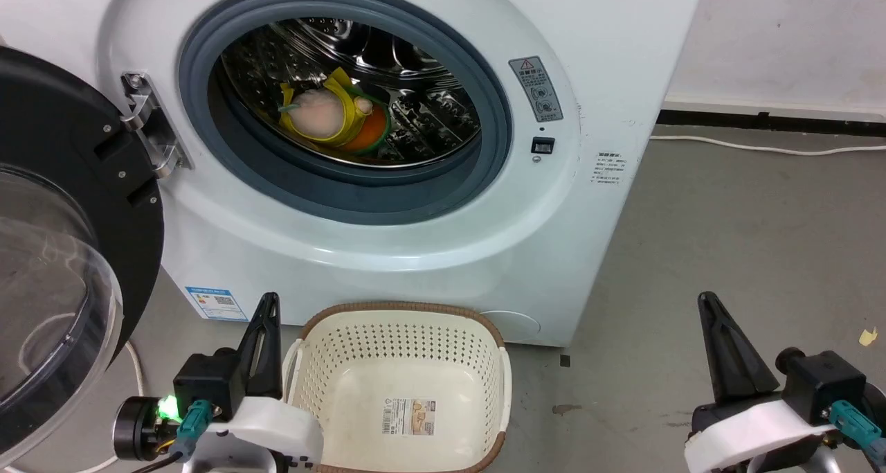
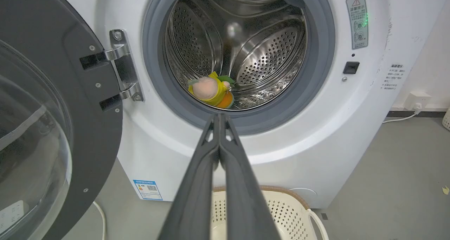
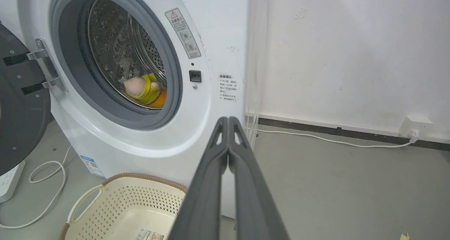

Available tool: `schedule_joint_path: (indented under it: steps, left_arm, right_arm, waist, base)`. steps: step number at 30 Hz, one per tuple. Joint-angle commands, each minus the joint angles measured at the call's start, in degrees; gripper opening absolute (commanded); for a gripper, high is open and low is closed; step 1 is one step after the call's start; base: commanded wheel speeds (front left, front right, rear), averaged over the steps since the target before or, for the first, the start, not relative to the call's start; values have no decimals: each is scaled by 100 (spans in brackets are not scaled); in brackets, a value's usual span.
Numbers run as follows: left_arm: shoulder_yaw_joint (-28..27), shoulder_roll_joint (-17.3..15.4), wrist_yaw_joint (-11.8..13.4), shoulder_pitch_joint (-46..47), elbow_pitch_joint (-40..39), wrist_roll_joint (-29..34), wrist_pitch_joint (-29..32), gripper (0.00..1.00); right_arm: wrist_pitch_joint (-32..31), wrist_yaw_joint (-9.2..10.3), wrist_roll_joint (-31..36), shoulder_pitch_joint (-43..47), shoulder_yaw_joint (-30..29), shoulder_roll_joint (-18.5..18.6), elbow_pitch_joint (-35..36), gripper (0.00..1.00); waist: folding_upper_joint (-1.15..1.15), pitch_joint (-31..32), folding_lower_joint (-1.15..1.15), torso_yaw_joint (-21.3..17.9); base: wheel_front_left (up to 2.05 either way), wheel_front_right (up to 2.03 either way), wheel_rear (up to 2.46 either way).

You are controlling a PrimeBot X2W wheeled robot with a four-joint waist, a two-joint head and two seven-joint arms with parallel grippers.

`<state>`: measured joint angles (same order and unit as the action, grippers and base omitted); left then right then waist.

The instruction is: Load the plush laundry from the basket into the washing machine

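The plush laundry (image 1: 331,118), pale pink with yellow and orange parts, lies at the bottom of the steel drum of the washing machine (image 1: 567,203); it also shows as the toy (image 2: 210,91) in the left wrist view and the toy (image 3: 143,90) in the right wrist view. The round door (image 1: 62,251) hangs swung open at the left. The cream basket (image 1: 401,352) stands on the floor before the washer, holding nothing but its bottom label. My left gripper (image 1: 266,300) is shut, left of the basket. My right gripper (image 1: 706,300) is shut, well to the basket's right.
A white cable (image 1: 761,147) runs along the grey floor by the black skirting at the right. A white power strip (image 3: 8,178) and looped cord (image 3: 45,169) lie left of the washer. A wall socket (image 3: 416,124) sits at the far right.
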<state>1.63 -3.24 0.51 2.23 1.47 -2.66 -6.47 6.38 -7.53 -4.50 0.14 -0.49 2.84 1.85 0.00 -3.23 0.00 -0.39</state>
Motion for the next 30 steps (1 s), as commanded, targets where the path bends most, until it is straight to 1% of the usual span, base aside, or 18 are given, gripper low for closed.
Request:
schedule_joint_path:
  steps: [1, 30]
  left_arm:
    - [-21, 4, -17, -125, -38, 62, 70, 0]
    - [-108, 23, -38, -185, -104, 187, 422, 0]
  right_arm:
    - [-59, 3, 58, -8, 14, 2, -42, 0]
    - [-412, 4, 297, -12, 35, 3, -129, 0]
  waist:
    - [0, 24, 0, 3]
    - [0, 206, 0, 25]
  base:
    - [0, 0, 0]
    - [0, 0, 0]
